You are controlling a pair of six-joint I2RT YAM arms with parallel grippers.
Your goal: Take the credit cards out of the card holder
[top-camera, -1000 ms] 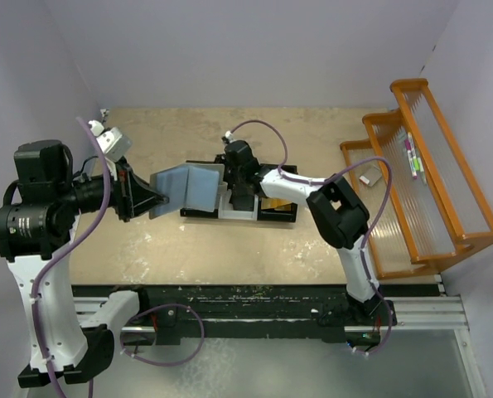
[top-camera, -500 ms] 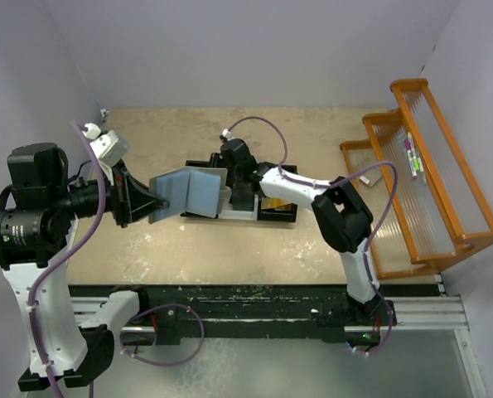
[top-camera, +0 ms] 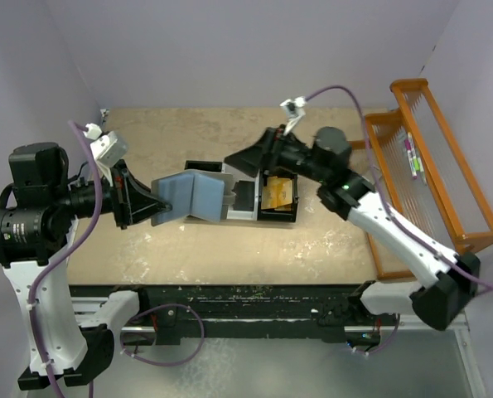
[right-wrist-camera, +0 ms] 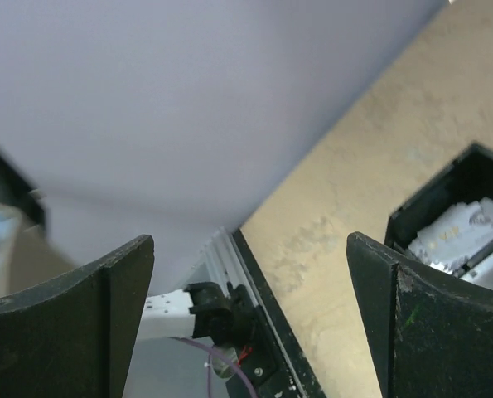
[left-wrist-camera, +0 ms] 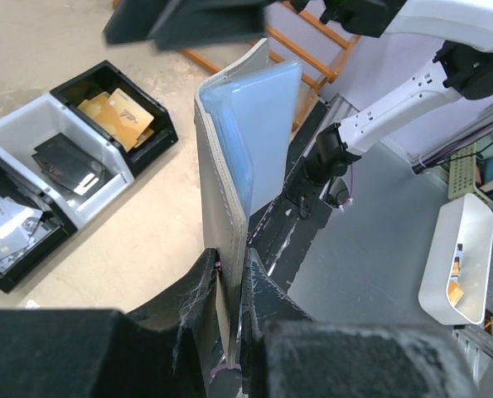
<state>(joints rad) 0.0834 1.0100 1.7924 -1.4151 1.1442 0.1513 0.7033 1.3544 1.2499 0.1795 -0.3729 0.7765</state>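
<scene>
Left gripper (top-camera: 157, 203) is clamped on one cover of the holder (top-camera: 192, 195), which it keeps off the table (top-camera: 171, 133), upright and spread like a book, just left of the bin (top-camera: 279, 220); right gripper (top-camera: 234, 162) stands wide apart with nothing between its fingers, as its own wrist view confirms.

By my reading the task is well along; the bin already carries three sorted lots; white cards (left-wrist-camera: 2, 228) lie in its left black compartment, black cards (left-wrist-camera: 64, 170) in the white middle one, gold cards (top-camera: 279, 192) in the right black one; the holder shows the left wrist camera only its pale pocket panel, nearly edge-on, so I cannot tell whether anything is left inside; if something is, it must be drawn out and dropped in the matching compartment.

Left arm reaches rightward with its forearm roughly level and its wrist aimed at the bin; right arm stretches up and leftward from its base, elbow high; its gripper hovers above the bin's far edge, near the holder's right cover but apart from it.
</scene>
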